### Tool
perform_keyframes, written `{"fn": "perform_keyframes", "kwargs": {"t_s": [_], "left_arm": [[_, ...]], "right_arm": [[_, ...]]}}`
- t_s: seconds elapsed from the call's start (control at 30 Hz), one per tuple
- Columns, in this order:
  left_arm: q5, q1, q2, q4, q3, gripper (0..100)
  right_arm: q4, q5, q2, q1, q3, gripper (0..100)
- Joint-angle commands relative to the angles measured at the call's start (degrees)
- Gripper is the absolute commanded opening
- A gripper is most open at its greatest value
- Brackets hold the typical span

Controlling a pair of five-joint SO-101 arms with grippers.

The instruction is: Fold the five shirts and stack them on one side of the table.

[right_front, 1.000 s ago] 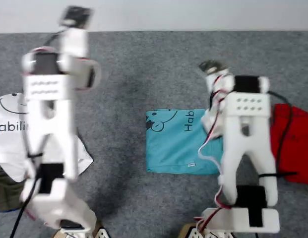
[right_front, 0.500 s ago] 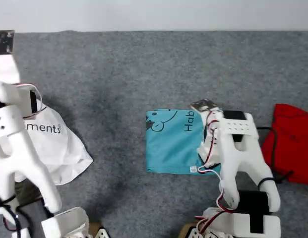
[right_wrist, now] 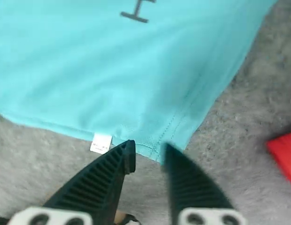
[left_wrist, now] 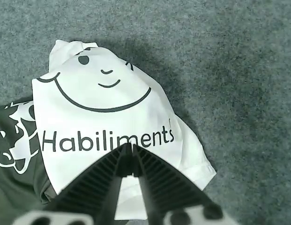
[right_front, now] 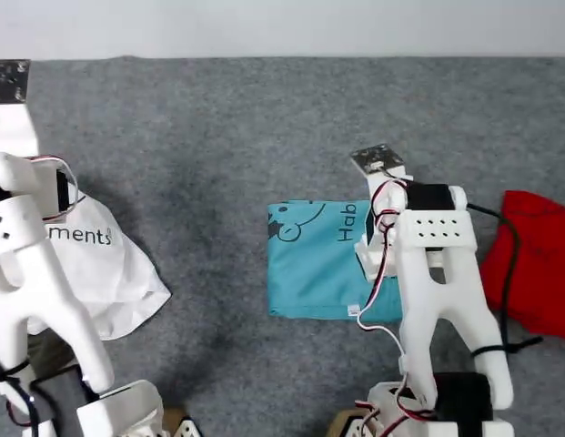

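A white shirt (left_wrist: 108, 117) with a smiley face and black lettering lies loosely folded at the table's left (right_front: 105, 264). My left gripper (left_wrist: 131, 153) hangs shut well above it, holding nothing. A dark green shirt (left_wrist: 14, 159) pokes out from under the white one. In the middle lies a folded teal shirt (right_front: 314, 259). My right gripper (right_wrist: 147, 152) is open over the teal shirt's (right_wrist: 136, 70) hem, near a small white tag (right_wrist: 100, 143). A crumpled red shirt (right_front: 537, 259) lies at the right.
The grey carpet-like table top (right_front: 227, 127) is bare at the back and between the white and teal shirts. The left arm (right_front: 27, 255) covers part of the white shirt, and the right arm (right_front: 432, 246) covers the teal shirt's right edge. A red corner (right_wrist: 283, 154) lies near the right gripper.
The left arm swung off to the left, uncovering more of the white shirt, then held still. The right arm came down a little over the teal shirt's edge.
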Motion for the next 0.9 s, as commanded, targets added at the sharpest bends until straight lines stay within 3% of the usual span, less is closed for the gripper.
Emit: {"fn": "perform_keyframes", "kwargs": {"t_s": [0.0,0.17,0.43,0.63,0.73,0.87], "left_arm": [[-0.09,-0.53,-2.64,1.23,-0.22,0],[-0.09,-0.53,-2.64,1.23,-0.22,0],[0.00,-0.53,-2.64,1.23,-0.22,0],[0.00,-0.44,-2.64,1.23,-0.22,0],[0.00,-0.44,-2.55,1.23,-0.22,0],[0.00,-0.44,-2.55,1.23,-0.22,0]], "right_arm": [[-1.98,-7.30,-2.24,0.22,-3.16,26.4],[-4.97,-14.77,1.71,-0.31,-3.43,35.6],[-6.29,-22.33,16.84,-4.53,-3.52,35.8],[-10.24,-23.65,28.18,-5.67,-3.60,35.0],[-8.92,-23.38,32.31,-5.41,-6.15,24.2],[-6.29,-17.14,34.59,-4.79,-11.96,0.0]]}}
